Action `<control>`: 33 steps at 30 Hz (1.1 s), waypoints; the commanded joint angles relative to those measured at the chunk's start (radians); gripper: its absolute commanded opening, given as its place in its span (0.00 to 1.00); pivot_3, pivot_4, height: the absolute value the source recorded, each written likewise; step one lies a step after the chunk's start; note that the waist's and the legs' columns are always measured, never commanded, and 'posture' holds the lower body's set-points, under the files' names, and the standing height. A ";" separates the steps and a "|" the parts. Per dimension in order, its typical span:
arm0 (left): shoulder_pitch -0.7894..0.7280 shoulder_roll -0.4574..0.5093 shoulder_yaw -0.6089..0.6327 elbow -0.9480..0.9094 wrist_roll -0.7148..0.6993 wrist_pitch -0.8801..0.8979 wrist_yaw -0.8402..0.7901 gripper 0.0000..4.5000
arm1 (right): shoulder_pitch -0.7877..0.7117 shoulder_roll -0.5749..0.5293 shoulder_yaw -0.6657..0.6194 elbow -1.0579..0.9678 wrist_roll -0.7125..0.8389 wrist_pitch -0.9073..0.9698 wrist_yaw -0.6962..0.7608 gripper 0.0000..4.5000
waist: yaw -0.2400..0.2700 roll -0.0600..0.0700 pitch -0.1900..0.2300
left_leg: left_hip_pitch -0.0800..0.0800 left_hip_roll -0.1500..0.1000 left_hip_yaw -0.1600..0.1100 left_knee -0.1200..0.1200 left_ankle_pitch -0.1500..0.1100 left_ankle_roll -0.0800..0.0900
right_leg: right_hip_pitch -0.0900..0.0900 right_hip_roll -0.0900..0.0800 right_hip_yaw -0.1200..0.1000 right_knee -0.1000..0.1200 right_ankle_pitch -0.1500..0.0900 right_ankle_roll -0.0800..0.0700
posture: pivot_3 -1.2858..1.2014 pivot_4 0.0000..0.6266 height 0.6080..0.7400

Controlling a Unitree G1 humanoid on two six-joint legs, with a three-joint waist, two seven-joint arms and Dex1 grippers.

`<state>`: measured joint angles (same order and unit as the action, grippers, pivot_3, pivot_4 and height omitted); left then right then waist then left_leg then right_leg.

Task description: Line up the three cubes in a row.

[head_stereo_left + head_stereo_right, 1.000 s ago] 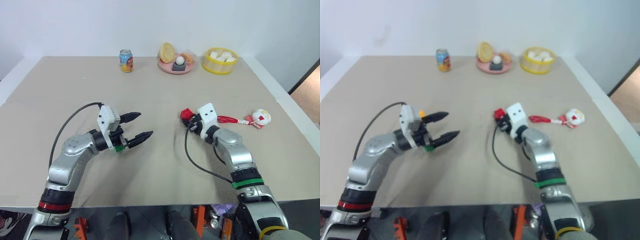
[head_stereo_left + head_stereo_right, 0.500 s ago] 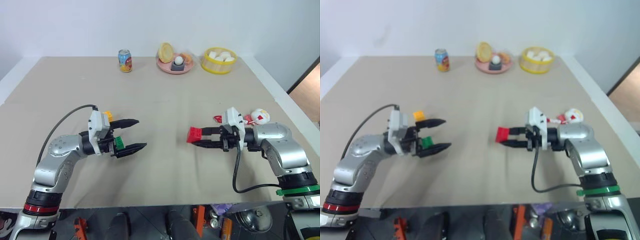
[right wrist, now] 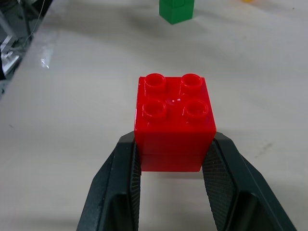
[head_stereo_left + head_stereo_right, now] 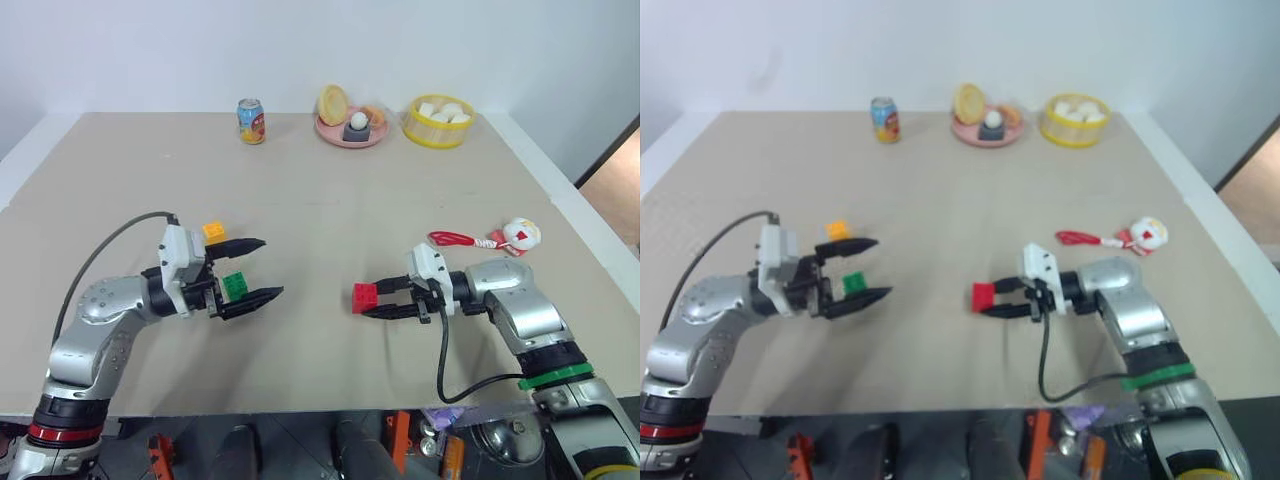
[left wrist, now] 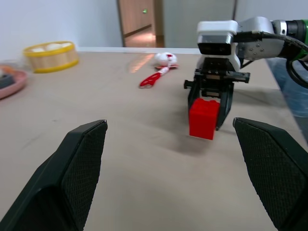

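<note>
Two of three cubes sat on the table [image 4: 320, 190] at left-centre of the head view: yellow-orange cube [image 4: 213, 231] farther back, green cube [image 4: 235, 285] nearer, a small gap between, roughly a short diagonal line. So you had approx. two placed, one left, judging by the layout.

Red cube [image 4: 364, 297] was still off to the right, centre of frame, pinched between the fingers of your right gripper [image 4: 372, 301], studs up, low over or on the table; contact w/ surface not clear. It was well apart from the green one, so not yet in the row.

Your left gripper [image 4: 261, 268] had its jaws spread wide, holding nothing, w/ the green cube on the table, well below its two fingers.
</note>
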<state>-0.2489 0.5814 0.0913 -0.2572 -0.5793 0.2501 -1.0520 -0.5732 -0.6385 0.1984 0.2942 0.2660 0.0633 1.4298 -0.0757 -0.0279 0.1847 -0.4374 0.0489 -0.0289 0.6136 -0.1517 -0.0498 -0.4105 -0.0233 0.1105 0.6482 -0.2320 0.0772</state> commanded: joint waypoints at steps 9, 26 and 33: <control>0.006 0.027 0.039 -0.068 -0.031 0.016 0.035 0.97 | -0.078 0.040 0.002 0.196 -0.058 -0.146 0.053 0.27 | 0.000 0.000 0.000 | 0.000 0.000 0.000 0.000 0.000 0.000 | 0.000 0.000 0.000 0.000 0.000 0.000 | 0.52 0.24 1.00; 0.002 0.028 0.040 -0.064 -0.041 0.017 0.040 0.97 | -0.083 -0.003 -0.010 0.288 -0.088 -0.231 0.093 0.27 | 0.003 0.000 0.000 | 0.001 0.000 -0.001 0.001 0.000 0.000 | 0.002 0.000 0.000 0.000 0.000 0.000 | 0.52 0.24 1.00; -0.004 0.028 0.041 -0.055 -0.041 0.015 0.035 0.97 | -0.085 0.000 -0.008 0.309 -0.095 -0.244 0.093 0.27 | 0.003 0.000 0.000 | 0.001 0.000 -0.001 0.002 0.000 0.000 | 0.003 0.000 0.000 0.000 0.000 0.000 | 0.52 0.24 1.00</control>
<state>-0.2425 0.6012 0.1092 -0.2920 -0.5985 0.2712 -1.0122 -0.6487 -0.6095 0.2007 0.5819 0.1918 -0.1737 1.5043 -0.0722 -0.0281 0.1847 -0.4367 0.0484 -0.0296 0.6155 -0.1517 -0.0499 -0.4075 -0.0236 0.1103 0.6483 -0.2319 0.0777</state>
